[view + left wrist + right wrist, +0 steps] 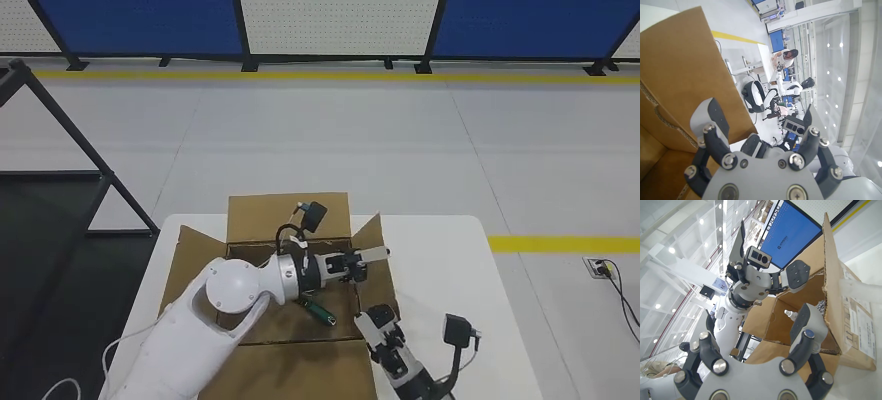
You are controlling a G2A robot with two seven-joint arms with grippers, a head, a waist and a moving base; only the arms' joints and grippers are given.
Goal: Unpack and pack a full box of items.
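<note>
Left end effector (352,264), jaws spread and empty, hangs above the open cardboard box (288,215) on the desk (440,260). Right end effector (757,315), likewise spread, sits beside a side flap. Contents (a small spray bottle (789,314), probably light and slick) suit a grip across the body.

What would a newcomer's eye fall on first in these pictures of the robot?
First, the open cardboard box on the white table, its flaps spread wide. Then the left gripper, open above the box's inside, and the right gripper, open by the box's right side.
</note>
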